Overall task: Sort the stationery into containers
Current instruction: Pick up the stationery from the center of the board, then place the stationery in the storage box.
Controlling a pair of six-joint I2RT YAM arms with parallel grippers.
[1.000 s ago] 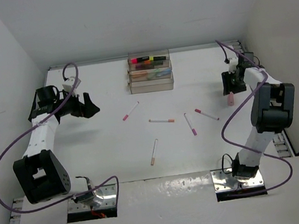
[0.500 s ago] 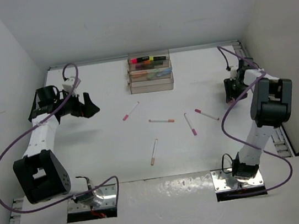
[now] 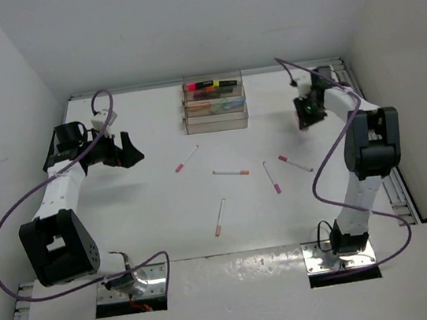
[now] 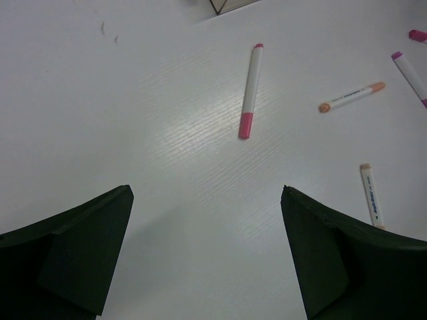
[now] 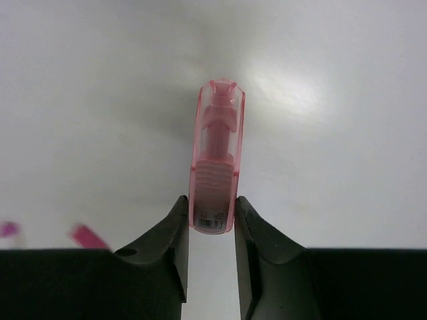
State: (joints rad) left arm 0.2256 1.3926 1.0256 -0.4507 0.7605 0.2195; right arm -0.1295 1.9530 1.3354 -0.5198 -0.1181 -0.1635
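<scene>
Pinching a pink see-through stick [image 5: 217, 147], the right gripper [image 5: 211, 205] has swung toward the containers [image 3: 215, 104] at twelve o'clock; left gripper [image 4: 207, 193] spread.

Left tool [image 4: 207, 193] spread wide; right tool [image 5: 211, 207] pinching pink piece [image 5: 215, 153], arm stretched far forward.

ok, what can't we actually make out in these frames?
- Pink piece: rear end hidden between the fingers of the right pincer, right wrist view; too small to tell in the top view.
- Containers: lower trays' contents too small, top view; all but a corner cut off by the top edge, left wrist view.
- Pink blur, right wrist view: out of focus, partly behind the pincer.
</scene>
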